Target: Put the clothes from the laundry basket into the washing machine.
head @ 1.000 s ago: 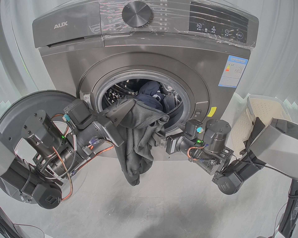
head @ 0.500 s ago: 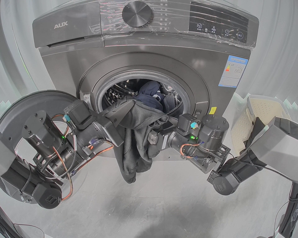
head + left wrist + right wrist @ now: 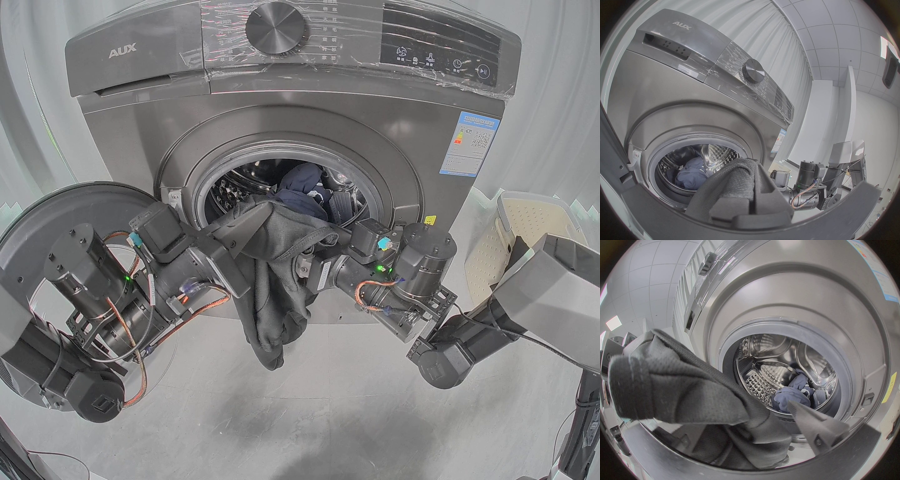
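The grey garment hangs across the open mouth of the washing machine, its top at the rim and its tail dangling toward the floor. My left fingers are pinched tight on its upper fold. My right fingers are spread wide and pushed into the cloth, with fabric draped over one. Navy clothes lie in the drum. The laundry basket sits off to my right.
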